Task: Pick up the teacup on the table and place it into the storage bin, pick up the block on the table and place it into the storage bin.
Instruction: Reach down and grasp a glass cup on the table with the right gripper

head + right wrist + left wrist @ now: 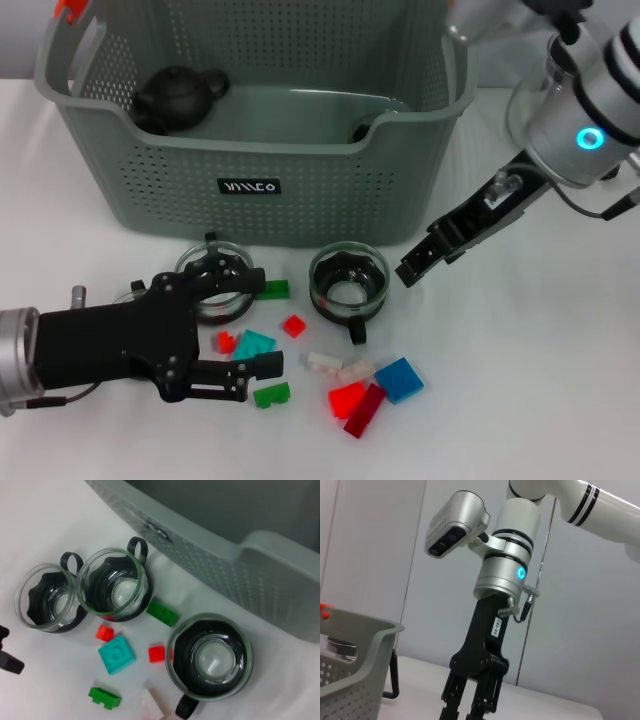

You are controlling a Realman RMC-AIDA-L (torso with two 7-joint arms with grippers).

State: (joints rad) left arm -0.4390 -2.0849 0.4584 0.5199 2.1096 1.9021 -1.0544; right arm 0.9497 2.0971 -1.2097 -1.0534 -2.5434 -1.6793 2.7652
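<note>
From the head camera, the storage bin (250,150) stands at the back of the white table (560,380), a dark teapot (178,98) inside it at the left. Before the bin sit glass teacups with black holders: one (348,285) in the open, one (215,275) partly under the left gripper (255,325), which is held well above the table with its fingers spread and nothing between them. Small blocks lie scattered nearby, among them a teal block (255,345), a green block (270,395), a red block (346,400) and a blue block (400,379). The right gripper (412,270) hangs just right of the open teacup; it is open. The left wrist camera shows the right arm (505,570) upright beside the bin's corner (365,650), its fingers cut off by the frame. The right wrist camera looks down on three teacups (208,657), (114,589), (48,599) in front of the bin (240,575), all on the table, with green, red and teal blocks between them.
</note>
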